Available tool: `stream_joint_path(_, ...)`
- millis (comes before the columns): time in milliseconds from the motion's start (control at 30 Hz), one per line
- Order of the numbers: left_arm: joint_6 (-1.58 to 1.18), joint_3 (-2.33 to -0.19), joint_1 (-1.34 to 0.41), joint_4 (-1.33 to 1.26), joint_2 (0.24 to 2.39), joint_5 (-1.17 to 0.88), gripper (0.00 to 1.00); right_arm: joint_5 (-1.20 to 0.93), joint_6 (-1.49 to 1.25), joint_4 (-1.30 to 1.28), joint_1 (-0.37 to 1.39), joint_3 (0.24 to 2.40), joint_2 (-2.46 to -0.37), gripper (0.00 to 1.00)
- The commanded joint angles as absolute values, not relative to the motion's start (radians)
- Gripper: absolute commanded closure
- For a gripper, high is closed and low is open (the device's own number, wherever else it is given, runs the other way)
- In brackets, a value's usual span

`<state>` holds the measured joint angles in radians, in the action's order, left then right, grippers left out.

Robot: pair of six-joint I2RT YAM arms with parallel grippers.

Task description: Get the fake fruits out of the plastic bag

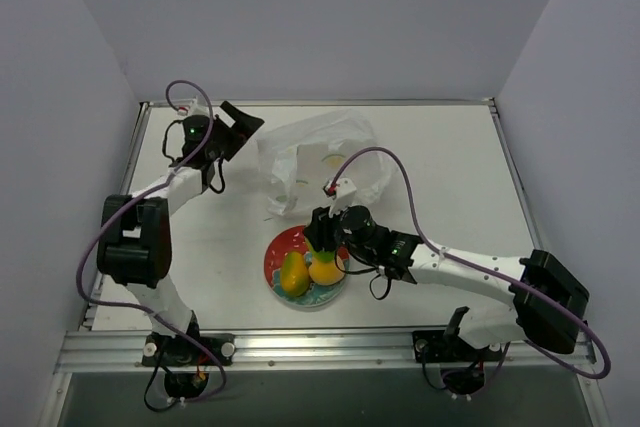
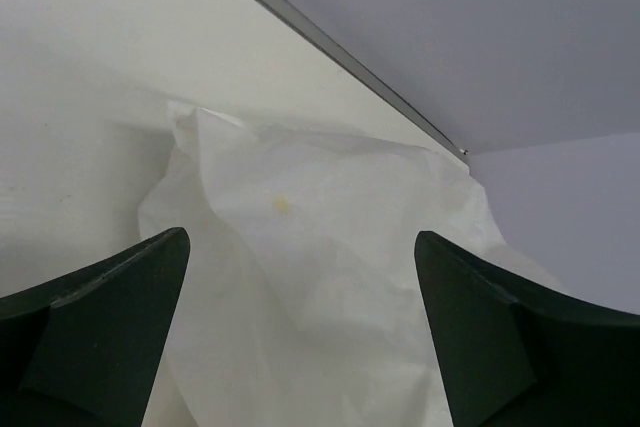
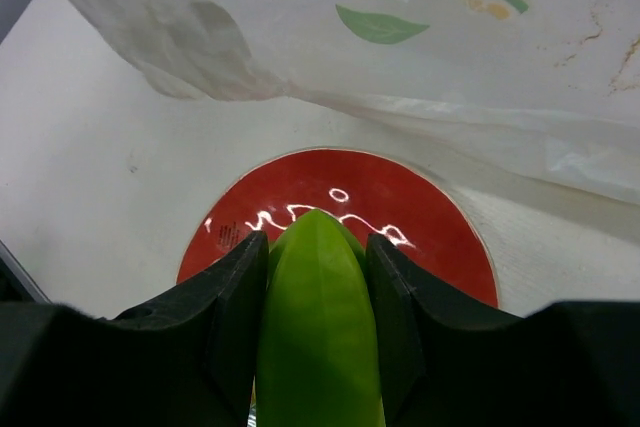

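Observation:
The plastic bag (image 1: 320,162) lies crumpled at the table's middle back. It covers the lower middle of the left wrist view (image 2: 320,277) and shows at the top of the right wrist view (image 3: 400,47). My right gripper (image 1: 322,237) is shut on a glossy green fake fruit (image 3: 318,327) and holds it over the red plate (image 3: 430,217). A yellow-orange-green mango shape (image 1: 293,272) and a round orange-yellow fruit (image 1: 325,269) lie on the plate (image 1: 278,250). My left gripper (image 1: 240,122) is open and empty just left of the bag, with nothing between its fingers (image 2: 110,317).
The table's metal back rail (image 2: 330,52) runs close behind the bag. The grey side walls stand at both table edges. A green leaf print (image 3: 380,25) marks the bag film.

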<state>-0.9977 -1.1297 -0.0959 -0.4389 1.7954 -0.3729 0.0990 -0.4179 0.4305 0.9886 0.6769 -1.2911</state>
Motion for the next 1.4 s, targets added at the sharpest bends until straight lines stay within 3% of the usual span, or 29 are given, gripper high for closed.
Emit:
stream_joint_path(0, -0.928, -1.070, -0.089, -0.379, 1.576, -0.315, 0.06, 0.072, -0.371, 0.514, 0.996, 0.726, -1.350, 0.71)
stream_joint_path(233, -0.884, -0.918, -0.094, -0.184, 1.218, -0.278, 0.06, 0.054, -0.331, 0.604, 0.992, 0.785, -1.524, 0.71)
stream_joint_path(467, -0.718, -0.959, -0.086, 0.185, 0.895, -0.276, 0.06, 0.071, -0.282, 0.626, 0.982, 0.860, -1.629, 0.71)
stream_joint_path(700, -0.528, -0.954, -0.087, 0.417, 0.729, -0.273, 0.06, 0.083, -0.297, 0.658, 0.983, 0.838, -1.687, 0.71)
stream_joint_path(900, -0.463, -0.896, -0.087, 0.505, 0.612, -0.334, 0.06, 0.107, -0.304, 0.698, 0.992, 0.827, -1.720, 0.64)
stream_joint_path(1000, -0.417, -0.890, -0.089, 0.546, 0.588, -0.377, 0.06, 0.130, -0.293, 0.681, 0.999, 0.831, -1.698, 0.53)
stream_joint_path(1133, -0.373, -0.910, -0.089, 0.601, 0.565, -0.399, 0.06, 0.169, -0.282, 0.632, 1.019, 0.822, -1.625, 0.25)
stream_joint_path(1233, -0.351, -0.933, -0.089, 0.604, 0.558, -0.411, 0.06, 0.179, -0.287, 0.606, 1.028, 0.802, -1.550, 0.11)
stream_joint_path(1367, -0.338, -0.983, -0.121, 0.604, 0.586, -0.413, 0.06, 0.192, -0.284, 0.548, 1.058, 0.787, -1.419, 0.03)
